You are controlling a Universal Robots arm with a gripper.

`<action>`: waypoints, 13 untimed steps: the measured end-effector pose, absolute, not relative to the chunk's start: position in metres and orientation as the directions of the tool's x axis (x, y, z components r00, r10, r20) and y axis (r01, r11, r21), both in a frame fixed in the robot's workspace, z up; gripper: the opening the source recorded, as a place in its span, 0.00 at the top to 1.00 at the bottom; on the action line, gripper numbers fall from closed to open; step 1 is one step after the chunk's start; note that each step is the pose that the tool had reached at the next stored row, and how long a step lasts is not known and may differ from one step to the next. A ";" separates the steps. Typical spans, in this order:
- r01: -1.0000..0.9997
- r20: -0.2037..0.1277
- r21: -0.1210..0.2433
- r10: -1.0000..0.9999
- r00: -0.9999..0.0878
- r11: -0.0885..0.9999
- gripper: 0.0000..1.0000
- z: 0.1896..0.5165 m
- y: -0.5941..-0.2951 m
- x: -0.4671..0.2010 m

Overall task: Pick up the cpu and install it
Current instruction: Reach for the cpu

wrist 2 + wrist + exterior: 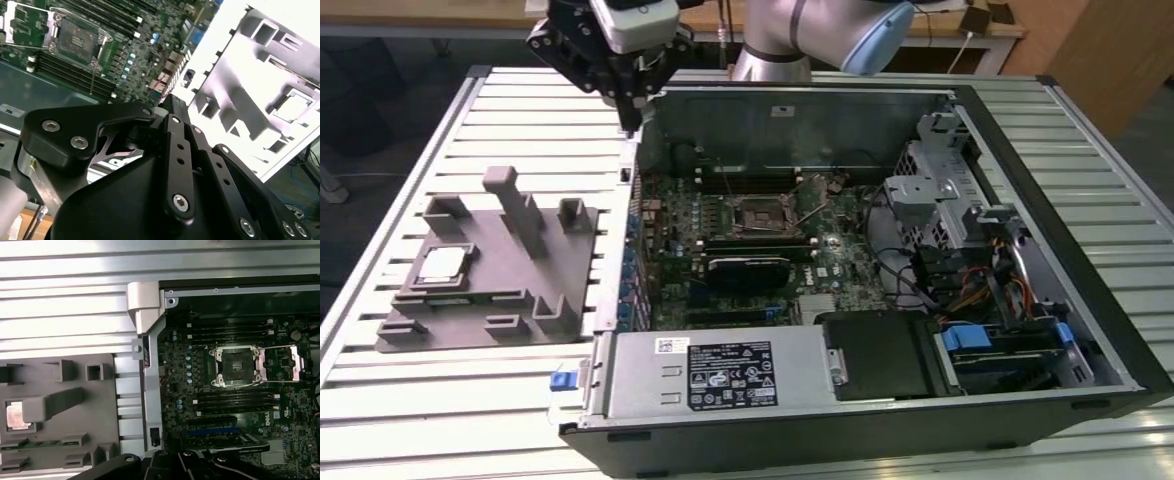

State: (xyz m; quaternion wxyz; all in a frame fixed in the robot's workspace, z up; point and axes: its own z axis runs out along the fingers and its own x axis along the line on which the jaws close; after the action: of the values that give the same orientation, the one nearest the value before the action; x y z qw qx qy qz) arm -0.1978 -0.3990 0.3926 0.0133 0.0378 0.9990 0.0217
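Clenched on nothing, my pincer [632, 120] hangs above a corner of the open computer case [854, 125]. The cpu [443, 265] lies flat in its pocket on the grey tray [480, 288] beside the case, well apart from me. The likely risks: the tray's upright posts [520, 205] crowd the chip and could snag me, and an off-centre grasp could tilt it against the bare socket [761, 212].

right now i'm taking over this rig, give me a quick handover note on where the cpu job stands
The gripper hangs over the edge of the open computer case, on the side facing the grey tray. It is not carrying anything.
The cpu lies flat in its recess on the tray, outside the case.
The socket on the board is open and empty.
Done: nothing that shows.
Left: pick-up and install.
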 end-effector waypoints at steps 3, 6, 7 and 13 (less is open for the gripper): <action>0.075 -0.025 0.044 0.076 -0.997 0.996 0.89 0.392 -0.399 -0.206; 0.075 -0.025 0.044 0.076 -0.997 0.996 0.89 0.391 -0.399 -0.214; 0.075 -0.025 0.044 0.076 -0.997 0.996 0.89 0.391 -0.399 -0.216; 0.075 -0.025 0.044 0.076 -0.997 0.996 0.89 0.388 -0.399 -0.232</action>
State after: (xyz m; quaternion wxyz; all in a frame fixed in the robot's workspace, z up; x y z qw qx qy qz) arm -0.2316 -0.3989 0.3884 0.0133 0.0378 0.9990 0.0218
